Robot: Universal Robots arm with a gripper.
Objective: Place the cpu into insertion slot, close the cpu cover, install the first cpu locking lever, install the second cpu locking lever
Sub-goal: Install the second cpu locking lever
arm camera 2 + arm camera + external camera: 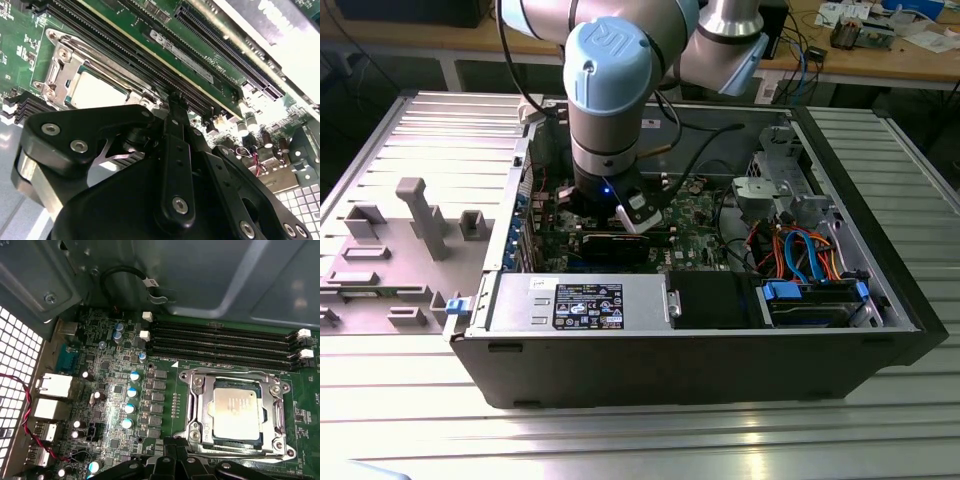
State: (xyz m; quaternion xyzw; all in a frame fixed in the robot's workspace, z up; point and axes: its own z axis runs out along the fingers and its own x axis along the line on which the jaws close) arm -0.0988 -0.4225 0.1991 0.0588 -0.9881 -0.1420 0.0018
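1. The arm [610, 90] reaches down into an open computer case [700, 330] that lies on a ribbed metal table [620, 440]; its wrist hangs over the green motherboard [695, 215].
2. In the first wrist view, the cpu [236, 409] lies flat in the insertion slot [202, 412], its dull silver top facing up.
3. The cpu cover [277, 407] is down over the chip, its silvery frame around the chip's edges, with the metal top showing through the window.
4. The gripper [175, 446] sits just beside the socket's edge, near the frame's rim; I cannot tell whether it touches the frame.
5. In the second wrist view, the gripper [173, 100] shows black fingers [176, 150] drawn close into one narrow tip. They look pressed together, with nothing pinched between them.
6. The long black memory slots [220, 345] run alongside the socket, just beyond it.
7. Inside the case, a silver-grey power supply [585, 300] sits by the near wall, and coloured cables [800, 250] bunch toward the exterior view's right.
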